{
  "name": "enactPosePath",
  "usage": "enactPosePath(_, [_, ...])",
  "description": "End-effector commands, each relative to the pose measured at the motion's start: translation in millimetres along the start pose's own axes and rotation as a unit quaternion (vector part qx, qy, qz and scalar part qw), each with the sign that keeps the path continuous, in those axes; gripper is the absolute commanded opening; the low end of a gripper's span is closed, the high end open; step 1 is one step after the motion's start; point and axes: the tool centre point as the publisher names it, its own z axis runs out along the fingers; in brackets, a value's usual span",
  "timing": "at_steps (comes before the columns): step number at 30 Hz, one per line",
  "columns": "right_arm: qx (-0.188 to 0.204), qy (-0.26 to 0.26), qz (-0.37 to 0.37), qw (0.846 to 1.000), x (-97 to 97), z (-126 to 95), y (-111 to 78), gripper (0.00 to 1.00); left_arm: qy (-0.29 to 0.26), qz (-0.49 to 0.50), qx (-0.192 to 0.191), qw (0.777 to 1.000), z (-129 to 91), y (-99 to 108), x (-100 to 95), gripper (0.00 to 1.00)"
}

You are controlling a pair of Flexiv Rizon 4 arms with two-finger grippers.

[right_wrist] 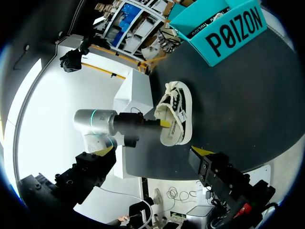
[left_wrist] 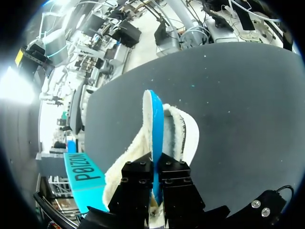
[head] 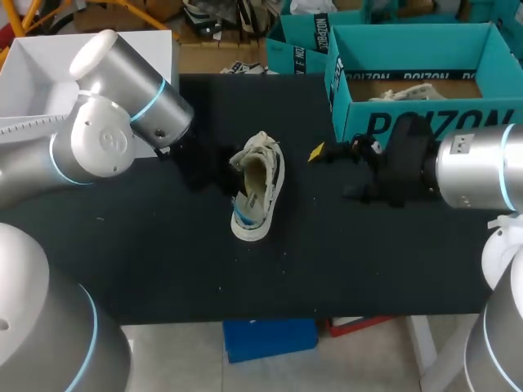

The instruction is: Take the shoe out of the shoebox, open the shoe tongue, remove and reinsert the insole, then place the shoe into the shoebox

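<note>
Both fingers of the left gripper [left_wrist: 155, 167] pinch the blue insole [left_wrist: 155, 119] rising from the shoe [head: 257, 186], their yellow tips hidden; the right gripper [right_wrist: 152, 151] hangs spread wide.

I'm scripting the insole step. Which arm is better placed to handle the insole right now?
Left. The left pincer is shut on the blue insole at the shoe. The right pincer is open, empty and apart from the shoe, so it would likely need to travel first.
</note>
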Motion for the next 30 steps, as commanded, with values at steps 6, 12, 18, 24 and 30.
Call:
enactPosePath(6, [0.000,0.000,0.000,1.000,0.3,0,0.0,1.00,0.006,-0.008,-0.015,1.000,8,15,-2.3,0.00])
enactPosePath(12, [0.000,0.000,0.000,1.000,0.3,0,0.0,1.00,0.011,-0.014,-0.023,1.000,11,24,-1.0,0.00])
enactPosePath(18, [0.000,0.000,0.000,1.000,0.3,0,0.0,1.00,0.014,-0.018,-0.033,0.999,13,28,-2.3,0.00])
enactPosePath(24, [0.000,0.000,0.000,1.000,0.3,0,0.0,1.00,0.013,-0.014,-0.035,0.999,10,21,-5.5,0.44])
enactPosePath(30, [0.000,0.000,0.000,1.000,0.3,0,0.0,1.00,-0.003,-0.010,-0.019,1.000,0,7,-6.3,0.69])
